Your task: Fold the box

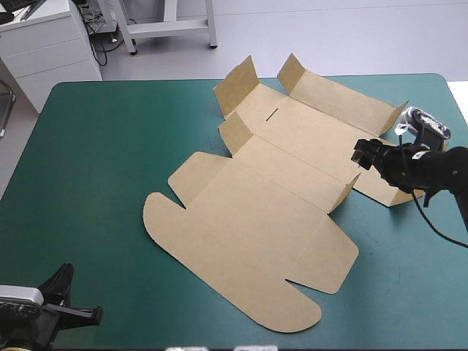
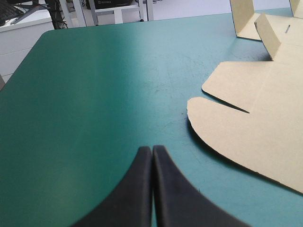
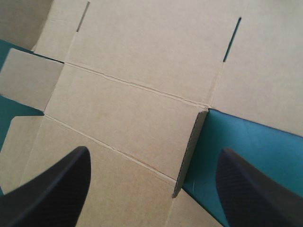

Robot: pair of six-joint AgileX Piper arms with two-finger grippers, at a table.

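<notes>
The brown box lies as a cut sheet across the middle of the teal-green table, its rounded lid flaps toward the near edge and a few far flaps raised. My right gripper hovers open over the box's right side, next to a small raised side flap that stands between its fingers. The box fills that wrist view, showing two slots. My left gripper is shut and empty, low at the table's near left corner, with the box's rounded flap off to its right.
A white cabinet and a metal frame stand beyond the far edge. Bare teal-green cover stretches over the table's left half.
</notes>
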